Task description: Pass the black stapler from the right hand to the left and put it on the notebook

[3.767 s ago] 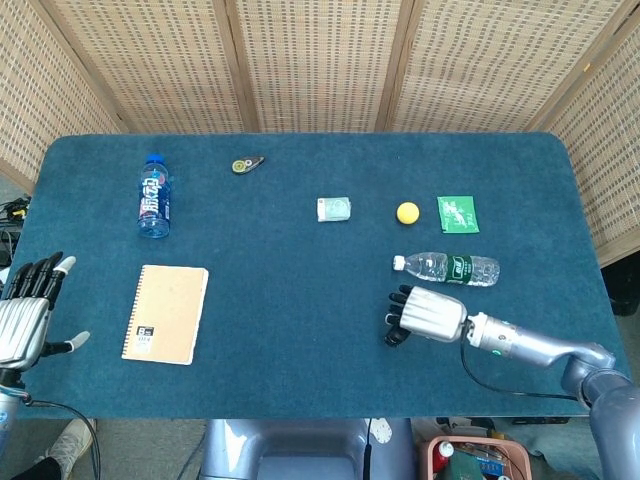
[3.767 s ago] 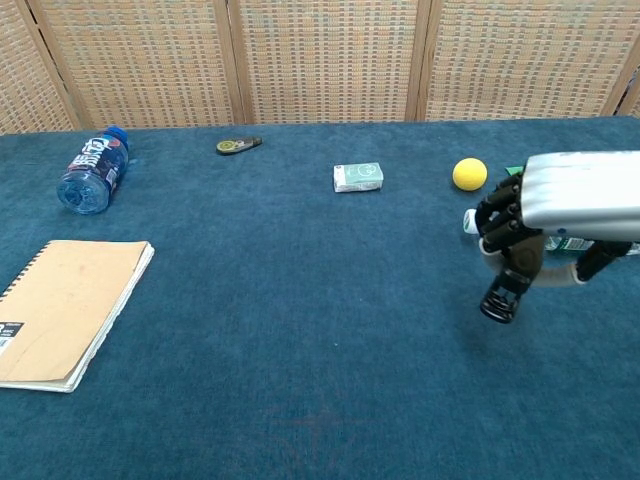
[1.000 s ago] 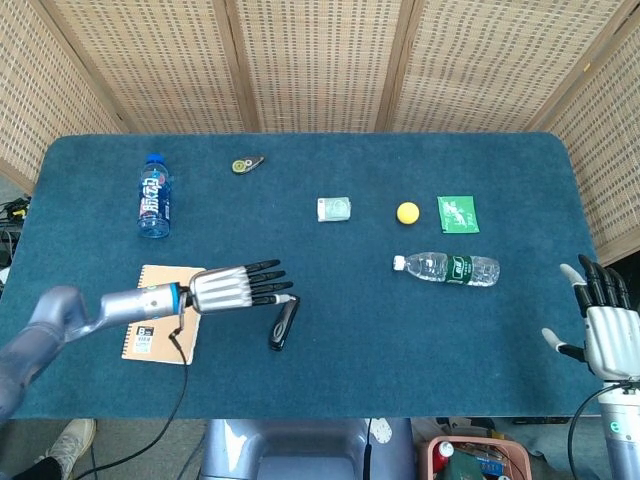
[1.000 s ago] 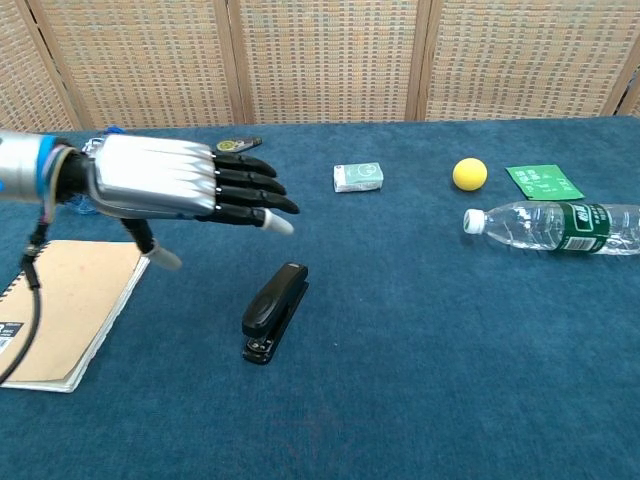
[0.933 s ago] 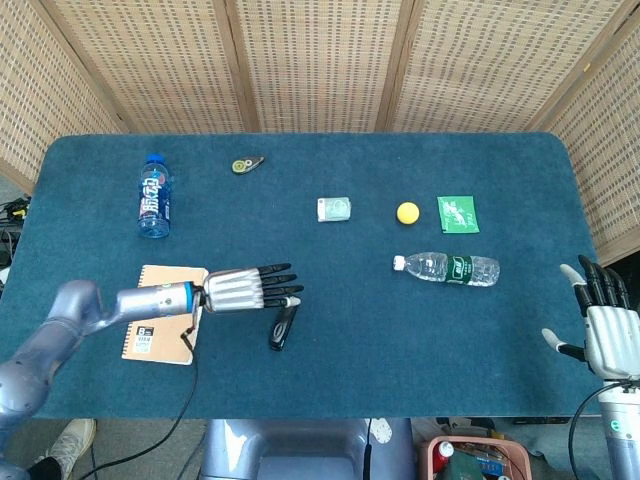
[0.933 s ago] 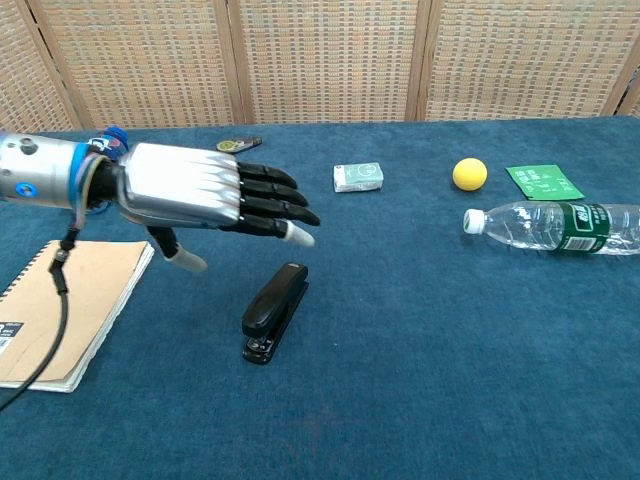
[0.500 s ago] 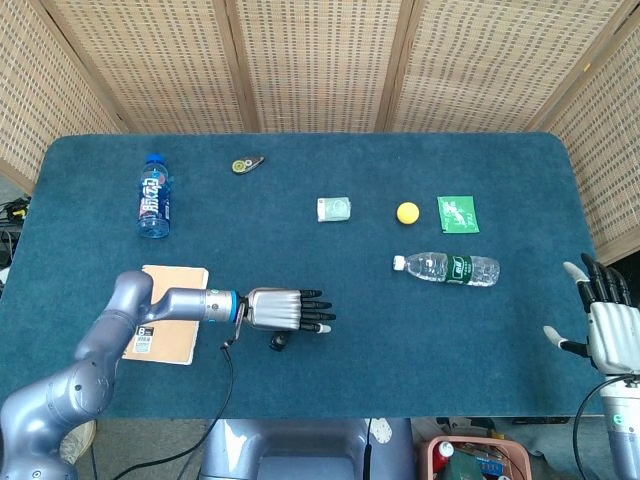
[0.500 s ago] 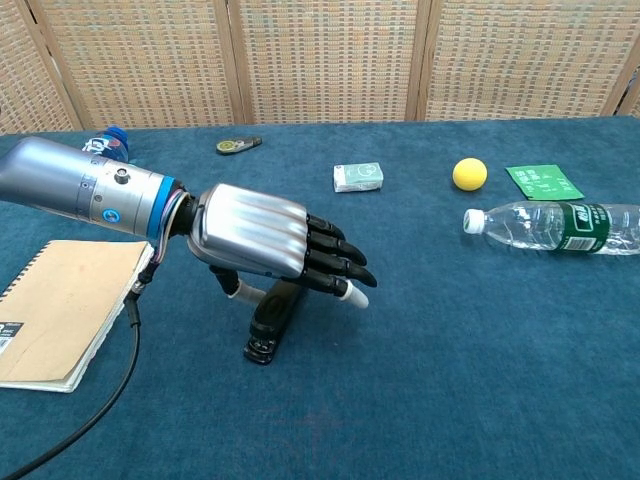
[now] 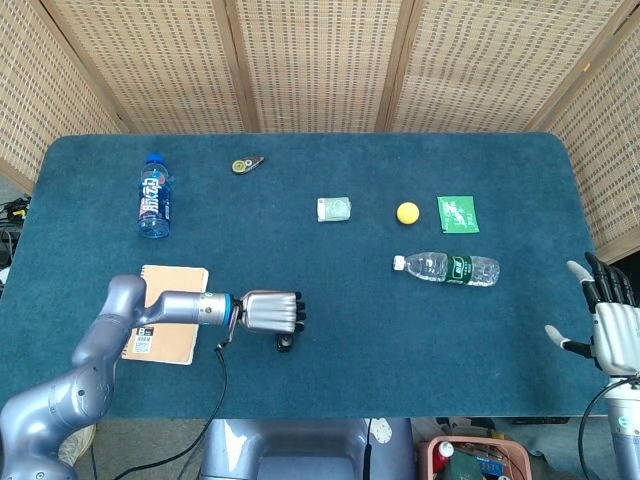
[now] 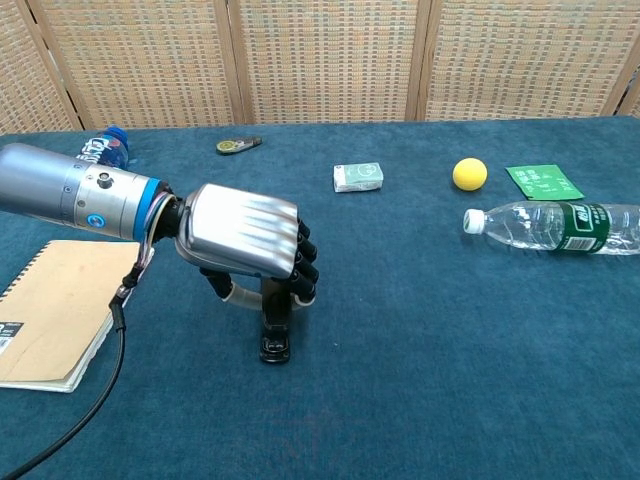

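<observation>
The left robot hand (image 10: 245, 245) is wrapped around the black stapler (image 10: 274, 330), fingers curled tight over it, near the front of the table (image 9: 330, 150). The stapler's lower end pokes out beneath the fist. The notebook (image 9: 165, 315) lies just left of it, flat. Far right, the right robot hand (image 9: 607, 325) is off the table edge, fingers spread, holding nothing.

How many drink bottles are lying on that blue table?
2. A blue-labelled bottle lies near the far left corner, beyond the notebook. A clear bottle with a green label lies on the right, near the yellow ball. None seem hidden.
</observation>
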`<state>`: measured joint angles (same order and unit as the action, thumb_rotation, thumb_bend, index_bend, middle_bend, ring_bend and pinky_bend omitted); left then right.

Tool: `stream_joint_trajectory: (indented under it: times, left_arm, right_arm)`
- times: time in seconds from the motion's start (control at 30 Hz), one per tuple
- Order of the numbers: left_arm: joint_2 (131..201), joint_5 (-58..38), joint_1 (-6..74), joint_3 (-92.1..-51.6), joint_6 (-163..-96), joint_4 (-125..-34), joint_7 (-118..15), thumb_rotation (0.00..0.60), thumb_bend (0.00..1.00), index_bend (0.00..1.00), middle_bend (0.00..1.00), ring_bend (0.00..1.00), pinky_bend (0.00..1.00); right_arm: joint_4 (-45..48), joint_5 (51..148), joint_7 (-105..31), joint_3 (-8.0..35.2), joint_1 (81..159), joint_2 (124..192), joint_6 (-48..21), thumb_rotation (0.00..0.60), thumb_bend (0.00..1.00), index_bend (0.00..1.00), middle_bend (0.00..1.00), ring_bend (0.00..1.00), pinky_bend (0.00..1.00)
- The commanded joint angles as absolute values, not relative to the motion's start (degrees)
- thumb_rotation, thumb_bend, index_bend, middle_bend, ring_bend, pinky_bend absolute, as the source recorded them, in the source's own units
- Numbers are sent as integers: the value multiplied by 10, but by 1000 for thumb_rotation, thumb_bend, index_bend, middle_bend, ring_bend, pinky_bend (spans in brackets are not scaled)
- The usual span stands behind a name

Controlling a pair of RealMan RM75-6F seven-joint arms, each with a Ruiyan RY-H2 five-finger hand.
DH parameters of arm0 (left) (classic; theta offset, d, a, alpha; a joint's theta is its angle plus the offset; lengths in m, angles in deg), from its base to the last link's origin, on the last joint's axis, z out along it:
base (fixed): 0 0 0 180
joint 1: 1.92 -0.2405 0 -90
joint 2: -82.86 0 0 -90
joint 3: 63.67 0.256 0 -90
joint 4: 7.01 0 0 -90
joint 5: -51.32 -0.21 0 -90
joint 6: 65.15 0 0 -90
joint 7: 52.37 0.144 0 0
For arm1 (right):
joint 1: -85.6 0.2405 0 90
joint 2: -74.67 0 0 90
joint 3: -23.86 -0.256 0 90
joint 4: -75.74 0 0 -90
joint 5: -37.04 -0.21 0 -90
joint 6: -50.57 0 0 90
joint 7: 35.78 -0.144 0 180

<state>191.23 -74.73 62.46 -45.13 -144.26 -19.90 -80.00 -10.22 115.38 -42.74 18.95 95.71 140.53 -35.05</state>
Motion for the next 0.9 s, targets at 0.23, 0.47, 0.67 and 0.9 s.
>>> stream_joint_trajectory:
  times: [0.23, 0.47, 0.67, 0.9]
  left_arm:
    - [1835, -678, 577, -484, -1557, -216, -795, 600, 467, 792, 607, 462, 538]
    - [1774, -655, 479, -467, -1605, -216, -804, 600, 467, 792, 607, 462, 536]
    - [1755, -652, 414, -448, -1608, -194, -815, 600, 467, 792, 607, 462, 536]
    - [1767, -638, 366, -442, -1585, -165, -843, 600, 468, 792, 607, 462, 535]
  right_arm:
    - [-114, 1166, -425, 186, 950, 1402, -354, 600, 0, 0, 0, 0, 0]
    - [-127, 1182, -417, 188, 944, 1398, -357, 600, 0, 0, 0, 0, 0]
    - [-137, 1197, -402, 191, 943, 1400, -359, 600, 0, 0, 0, 0, 0]
    - [-145, 1201, -380, 193, 941, 1407, -357, 600, 0, 0, 0, 0, 0]
